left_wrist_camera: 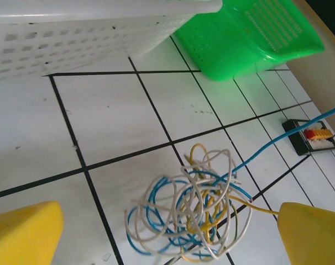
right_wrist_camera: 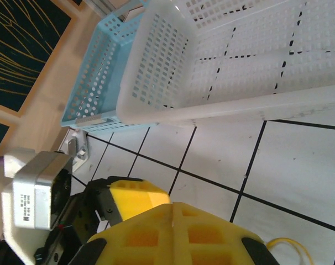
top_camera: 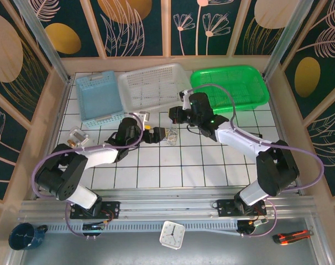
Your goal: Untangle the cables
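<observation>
- Cables (left_wrist_camera: 181,212): a loose curly clump of blue, white and yellow wires lying on the white tiled table (left_wrist_camera: 112,121), near mid-table and in front of the white basket (left_wrist_camera: 73,33).
- Left claw (left_wrist_camera: 170,234): wide open. Its yellow fingers (left_wrist_camera: 24,232) sit on either side of the clump and neither pinches it. One yellow strand runs up to the right-hand finger, but I cannot tell whether it touches.
- One blue wire (left_wrist_camera: 300,130) leaves the clump in a straight line, up and to the right, out of the left wrist view.
- Right claw (right_wrist_camera: 173,226): yellow fingers pressed together with no gap. I cannot tell whether a wire is caught between them. A yellow loop (right_wrist_camera: 289,244) shows just beside it.
- Top view: right claw (top_camera: 174,117) sits just behind the clump (top_camera: 170,134), and left claw (top_camera: 158,134) is at its left edge.
- Green basket (left_wrist_camera: 239,38) stands to the right of the white one.
</observation>
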`<control>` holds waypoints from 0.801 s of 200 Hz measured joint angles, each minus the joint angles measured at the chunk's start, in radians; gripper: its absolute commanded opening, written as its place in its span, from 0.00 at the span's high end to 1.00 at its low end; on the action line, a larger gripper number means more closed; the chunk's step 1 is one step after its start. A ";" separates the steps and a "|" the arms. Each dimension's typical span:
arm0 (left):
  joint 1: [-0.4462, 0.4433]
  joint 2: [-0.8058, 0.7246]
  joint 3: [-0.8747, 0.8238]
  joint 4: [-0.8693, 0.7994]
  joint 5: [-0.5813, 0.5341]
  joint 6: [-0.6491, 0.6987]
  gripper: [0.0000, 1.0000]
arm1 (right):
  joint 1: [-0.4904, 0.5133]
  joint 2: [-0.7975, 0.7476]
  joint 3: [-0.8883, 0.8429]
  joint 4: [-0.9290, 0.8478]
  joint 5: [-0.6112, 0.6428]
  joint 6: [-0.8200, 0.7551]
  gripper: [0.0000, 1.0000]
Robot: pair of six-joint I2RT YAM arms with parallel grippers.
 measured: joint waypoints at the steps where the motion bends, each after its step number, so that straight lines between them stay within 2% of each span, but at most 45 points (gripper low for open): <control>1: 0.000 0.001 0.001 0.001 0.000 0.001 0.01 | 0.000 0.000 0.000 0.000 0.000 0.000 1.00; 75: -0.045 0.121 0.100 0.032 0.038 0.048 0.01 | 0.020 -0.003 -0.008 0.009 -0.010 0.018 1.00; 91: -0.051 0.148 0.123 0.034 0.038 0.051 0.05 | 0.021 -0.007 -0.008 0.010 -0.012 0.026 1.00; 100: -0.053 0.165 0.137 0.035 0.037 0.053 0.10 | 0.023 -0.012 -0.008 0.011 -0.013 0.032 1.00; 137: -0.054 0.220 0.154 0.055 0.042 0.055 0.40 | 0.027 -0.058 -0.008 0.011 -0.016 0.055 1.00; 160: -0.054 0.240 0.146 0.073 0.046 0.058 0.49 | 0.026 -0.093 -0.002 0.011 -0.021 0.060 1.00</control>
